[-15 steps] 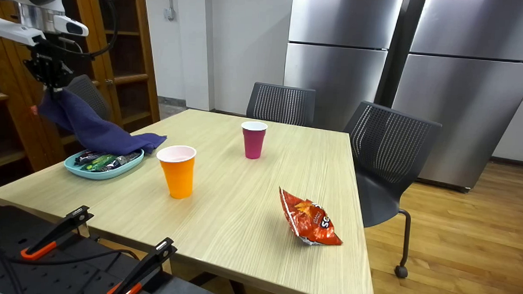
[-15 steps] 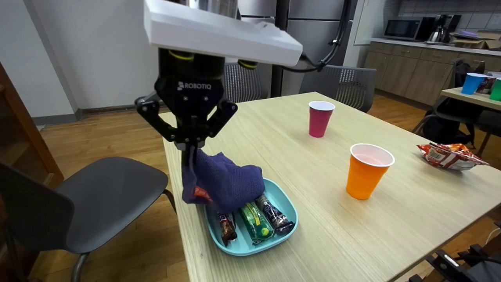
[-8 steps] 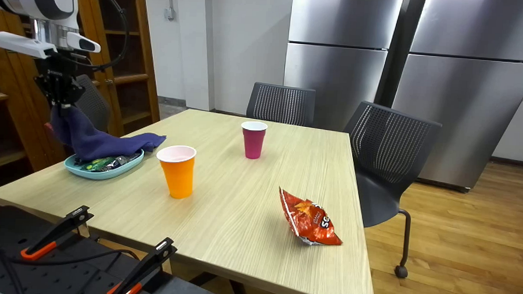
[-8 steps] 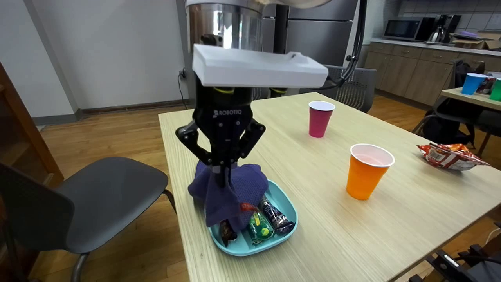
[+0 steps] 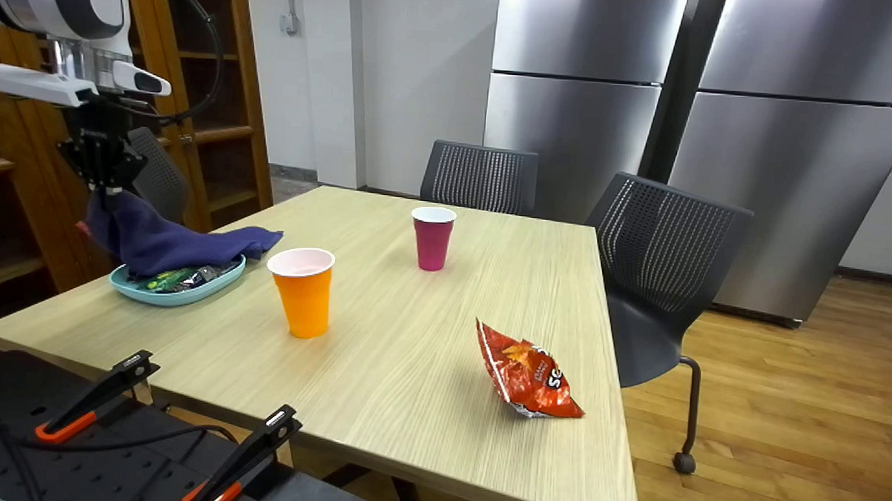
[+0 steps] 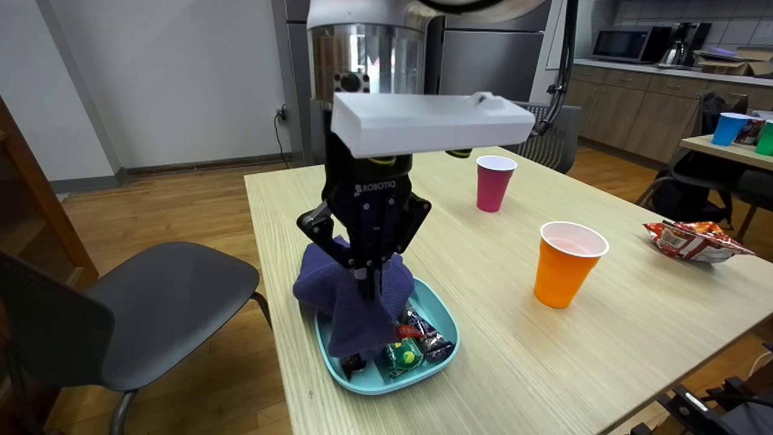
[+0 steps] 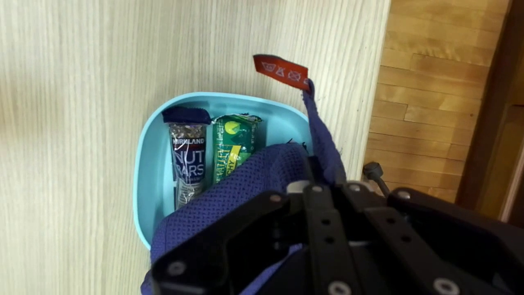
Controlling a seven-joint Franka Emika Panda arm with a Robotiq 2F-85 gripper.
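Along the left side of an exterior view, a brown cabinet [image 6: 48, 208] stands beside a dark chair [image 6: 175, 308], its seat close to the pale, wood-grained counter [image 6: 483, 302]. Behind, a white wall [image 6: 193, 78] meets a plank floor [image 6: 181, 205]; a black cord [image 6: 277, 136] hangs from a socket [image 6: 281, 113]. Over the counter's left end, a purple cloth [image 6: 356, 320] is gripped: the fingers [image 6: 366, 287] are clenched on one part of it, pointing downward. The remainder drapes over part of a turquoise tray [image 6: 433, 305] and carries a red label [image 6: 409, 331]; the wrist view shows its wash symbols [image 7: 281, 73]. Wrapped bars [image 6: 403, 356] lie in the tray: one mostly hidden beneath the cloth, a green one in the middle, a dark one on the right. Steel fridges [image 6: 489, 66] stand farther back, partly hidden by the arm [image 6: 365, 57]. To the right, a maroon cup [image 6: 493, 187] stands upright, with a mesh chair [image 6: 561, 139] beyond it. Nearer and further right, an orange cup [image 6: 566, 272] stands upright, apart from the tray. Kitchen units [image 6: 652, 115] at the back carry a microwave [image 6: 622, 44]. A red packet [image 6: 697, 241] lies on the counter, apart from both cups. At the right margin, a second table [image 6: 734, 154] bears a blue cup [image 6: 729, 130] and a green cup [image 6: 766, 139].
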